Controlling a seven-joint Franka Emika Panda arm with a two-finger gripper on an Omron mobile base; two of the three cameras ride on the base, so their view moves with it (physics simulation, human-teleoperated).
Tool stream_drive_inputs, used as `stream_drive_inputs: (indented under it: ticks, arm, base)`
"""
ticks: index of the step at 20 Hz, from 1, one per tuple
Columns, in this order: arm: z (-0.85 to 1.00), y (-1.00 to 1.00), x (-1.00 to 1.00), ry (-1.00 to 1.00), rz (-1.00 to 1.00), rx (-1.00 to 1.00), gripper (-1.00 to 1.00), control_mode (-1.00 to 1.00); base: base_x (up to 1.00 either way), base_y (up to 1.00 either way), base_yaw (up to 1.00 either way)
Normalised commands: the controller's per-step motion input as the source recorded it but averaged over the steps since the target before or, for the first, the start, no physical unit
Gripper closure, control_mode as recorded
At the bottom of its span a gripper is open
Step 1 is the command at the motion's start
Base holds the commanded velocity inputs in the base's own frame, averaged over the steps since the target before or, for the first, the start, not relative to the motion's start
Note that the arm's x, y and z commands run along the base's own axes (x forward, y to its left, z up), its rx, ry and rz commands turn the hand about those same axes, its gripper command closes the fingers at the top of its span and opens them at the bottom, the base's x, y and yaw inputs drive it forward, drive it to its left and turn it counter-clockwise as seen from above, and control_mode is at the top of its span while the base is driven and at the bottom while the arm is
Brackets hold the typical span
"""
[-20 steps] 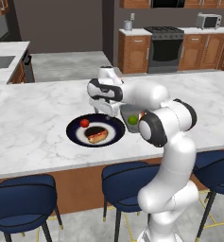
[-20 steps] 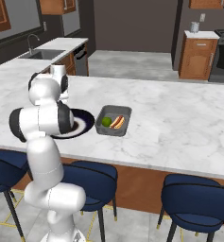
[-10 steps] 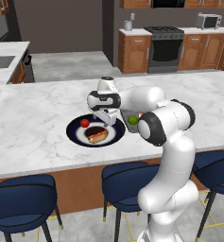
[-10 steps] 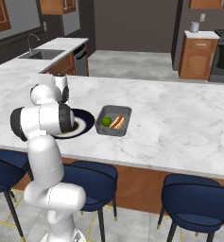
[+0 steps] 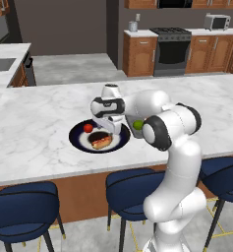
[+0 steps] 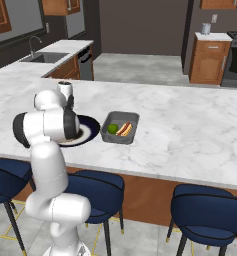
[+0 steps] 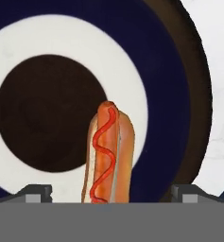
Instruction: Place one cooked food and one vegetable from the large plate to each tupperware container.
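Kitchen: stove (image 5: 171, 48), sink (image 6: 46, 57), marble island (image 6: 190, 125).

Your arm (image 5: 172, 162) is glossy white all over, built from fat rounded segments that read like stacked cylinders and bulging elbows. At the elbow and wrist you see a dark grey to black disc or band, the largest one a round cap at about 9 o'clock on the big elbow. The wrist carries a black collar. The tool (image 7: 111, 194) ends in two small dark, blocky tips.
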Motion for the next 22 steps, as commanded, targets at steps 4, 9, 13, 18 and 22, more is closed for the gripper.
stream_drive_inputs:
  ticks: [4, 9, 13, 18, 22]
  arm:
    - [-0.41, 0.0, 0.0, 0.01, 0.0, -0.01, -1.0, -1.0]
    - [-0.55, 0.0, 0.03, 0.0, 0.0, -0.03, -1.0, -1.0]
    - [-0.21, 0.0, 0.13, 0.0, 0.0, 0.0, -1.0, -1.0]
    - [-0.12, 0.01, 0.17, 0.0, 0.0, 0.0, -1.0, -1.0]
    - [-0.12, 0.09, 0.09, 0.0, 0.0, 0.0, -1.0, -1.0]
  base:
    - [0.0, 0.0, 0.0]
    - [0.0, 0.0, 0.0]
    - [0.0, 0.0, 0.0]
    - [0.0, 0.0, 0.0]
    - [0.0, 0.0, 0.0]
